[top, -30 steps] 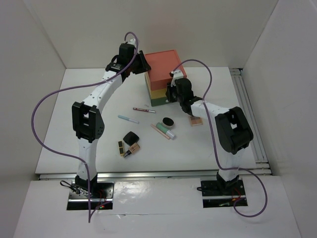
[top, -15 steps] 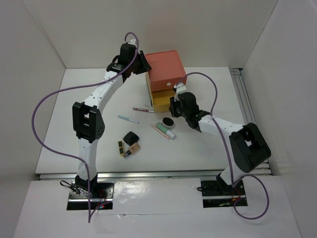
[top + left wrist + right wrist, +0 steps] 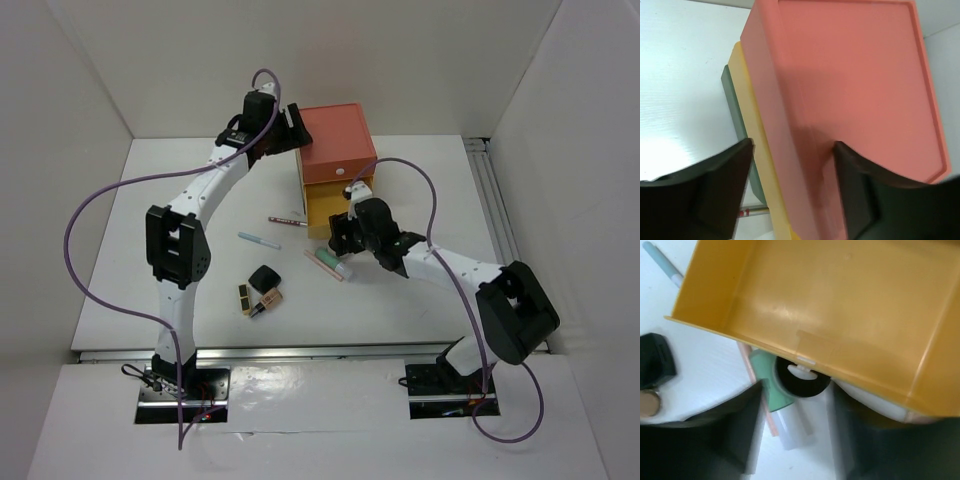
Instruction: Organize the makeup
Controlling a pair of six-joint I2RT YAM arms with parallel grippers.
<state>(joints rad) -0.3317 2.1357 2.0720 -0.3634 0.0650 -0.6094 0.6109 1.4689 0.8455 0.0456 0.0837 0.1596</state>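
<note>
The makeup lies loose on the white table: a black square compact [image 3: 264, 277], a gold-black lipstick [image 3: 245, 298], a mint tube [image 3: 335, 262], a pink pencil [image 3: 320, 264], a teal pencil [image 3: 259, 240] and a dark pencil [image 3: 288, 221]. The stacked drawer box [image 3: 335, 140] has its yellow drawer [image 3: 335, 205] pulled out and empty [image 3: 830, 305]. My right gripper [image 3: 800, 440] hangs open just in front of the drawer's white knob [image 3: 802, 371], over the round black pot [image 3: 800, 384] and mint tube [image 3: 767, 390]. My left gripper [image 3: 792, 190] is open, straddling the coral top's edge [image 3: 840, 75].
The box stands at the table's back centre, near the rear wall. A metal rail [image 3: 500, 230] runs along the right side. A round beige item [image 3: 647, 402] sits beside the compact [image 3: 655, 357]. A pale rounded shape [image 3: 875, 402] shows under the drawer's front.
The yellow drawer came out toward the front, drawn by my right gripper, which then opened and backed off the knob. My left gripper opened at the box's top.
</note>
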